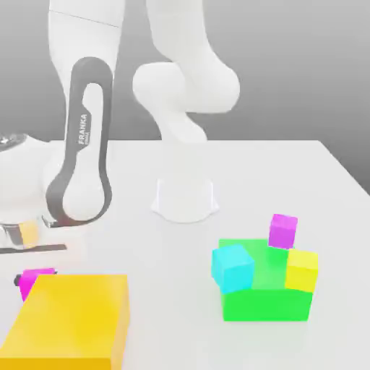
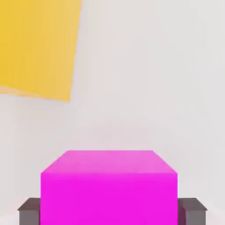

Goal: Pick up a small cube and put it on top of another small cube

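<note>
- Tool (image 2: 110,211): the two dark fingers (image 2: 30,211) sit flush against opposite faces of a small magenta cube (image 2: 110,186), pinching it. Judgement: grip is centred, so the cube should lift without tilting.
- In the exterior view the same cube (image 1: 36,278) lies low on the white surface (image 1: 181,289), beneath the arm (image 1: 83,155). Whether it is off the surface yet, cannot tell.
- Just beside the tool: large yellow block (image 1: 72,321), close to the cube. Judgement: lift straight up to avoid clipping it.
- Well apart from the tool, toward the exterior view's right: green block (image 1: 267,293) carrying a cyan cube (image 1: 233,267) and a small yellow cube (image 1: 302,269).
- Farthest from the tool: second magenta cube (image 1: 282,230), at the green block's back edge. Judgement: this is the stacking target; carry must clear the cyan and yellow cubes.
</note>
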Controlling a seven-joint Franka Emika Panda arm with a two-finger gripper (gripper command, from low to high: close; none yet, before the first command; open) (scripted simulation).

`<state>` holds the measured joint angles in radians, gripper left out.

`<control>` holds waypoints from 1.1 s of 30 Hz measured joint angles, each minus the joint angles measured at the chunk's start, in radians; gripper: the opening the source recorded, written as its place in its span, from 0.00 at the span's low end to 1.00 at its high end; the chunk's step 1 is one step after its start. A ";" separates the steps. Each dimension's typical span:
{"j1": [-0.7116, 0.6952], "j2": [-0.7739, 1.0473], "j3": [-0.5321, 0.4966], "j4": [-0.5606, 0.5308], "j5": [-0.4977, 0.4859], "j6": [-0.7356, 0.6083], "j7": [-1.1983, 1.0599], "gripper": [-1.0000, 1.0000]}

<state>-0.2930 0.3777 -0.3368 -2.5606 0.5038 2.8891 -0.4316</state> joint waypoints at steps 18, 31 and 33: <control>0.285 -0.282 -0.123 0.027 -0.414 -0.274 0.316 0.00; 0.812 -0.552 0.208 -0.029 -0.502 -0.479 0.414 0.00; 0.849 -0.554 0.253 -0.041 -0.514 -0.466 0.425 0.00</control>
<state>0.5562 -0.1762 -0.0841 -2.6011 -0.0100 2.4227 -0.0065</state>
